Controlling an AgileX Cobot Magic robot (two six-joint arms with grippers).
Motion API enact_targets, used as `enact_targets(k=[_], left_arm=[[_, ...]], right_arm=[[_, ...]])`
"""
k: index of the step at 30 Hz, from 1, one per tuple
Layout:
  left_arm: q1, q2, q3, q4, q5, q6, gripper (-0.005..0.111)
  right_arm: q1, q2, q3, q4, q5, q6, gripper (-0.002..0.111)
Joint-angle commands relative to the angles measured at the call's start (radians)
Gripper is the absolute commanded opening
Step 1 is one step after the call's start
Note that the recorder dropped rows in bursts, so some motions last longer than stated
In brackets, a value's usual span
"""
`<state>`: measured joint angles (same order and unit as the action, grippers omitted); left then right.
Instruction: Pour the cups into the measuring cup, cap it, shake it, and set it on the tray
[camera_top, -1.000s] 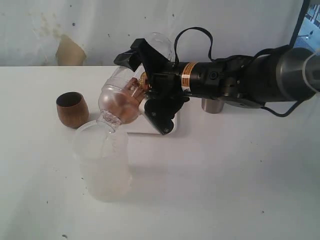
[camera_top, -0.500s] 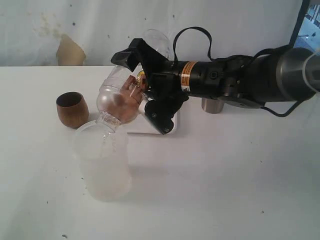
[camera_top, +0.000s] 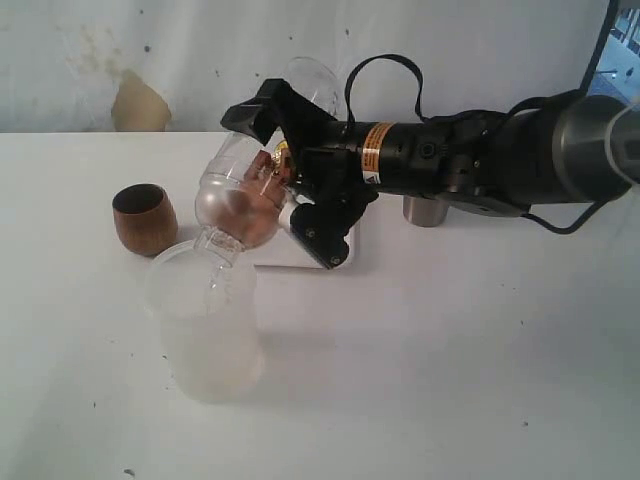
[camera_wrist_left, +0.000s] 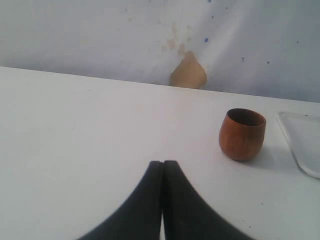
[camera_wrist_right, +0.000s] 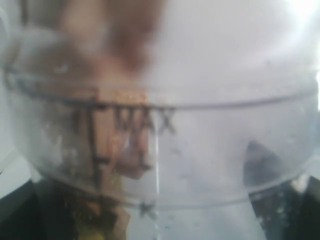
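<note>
Measuring cup (camera_top: 232, 185) tipped over the frosted tub (camera_top: 205, 330)

Measuring cup, clear plastic, is held off the table at a steep tilt. Its narrow lower end points down at the rim of the frosted tub, and whether the two touch cannot be told. Brownish material shows through the rounded lower part. In the right wrist view the cup (camera_wrist_right: 165, 140) fills the picture, with the word MAX and part of the black scale on its wall.

The right gripper (camera_top: 285, 188) reaches across from the right and clamps the cup's body, one black finger above it and one below.

The white tray (camera_top: 265, 256) lies on the table just behind the tub, partly hidden under the gripper. The wooden cup (camera_top: 145, 218) stands upright to the left, near the tub but apart from it. The steel tumbler (camera_top: 424, 211) stands behind the right arm, mostly hidden by it.

The left gripper (camera_wrist_left: 162, 167) is seen only in its wrist view. Its two dark fingers are pressed together with nothing between them, above bare table, with the wooden cup (camera_wrist_left: 242, 134) and an edge of the tray (camera_wrist_left: 300, 145) ahead.
</note>
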<state>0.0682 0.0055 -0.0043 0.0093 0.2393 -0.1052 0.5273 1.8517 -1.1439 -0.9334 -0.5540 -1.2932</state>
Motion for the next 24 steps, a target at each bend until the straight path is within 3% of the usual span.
enact_targets(k=[1, 24], left_arm=[[0.0, -0.006, 0.004, -0.001, -0.007, -0.002, 0.0], [0.0, -0.006, 0.004, -0.001, -0.007, -0.002, 0.0]], right_arm=[[0.001, -0.017, -0.012, 0.025, -0.039, -0.012, 0.0], [0.001, -0.017, -0.012, 0.025, -0.082, -0.073, 0.0]])
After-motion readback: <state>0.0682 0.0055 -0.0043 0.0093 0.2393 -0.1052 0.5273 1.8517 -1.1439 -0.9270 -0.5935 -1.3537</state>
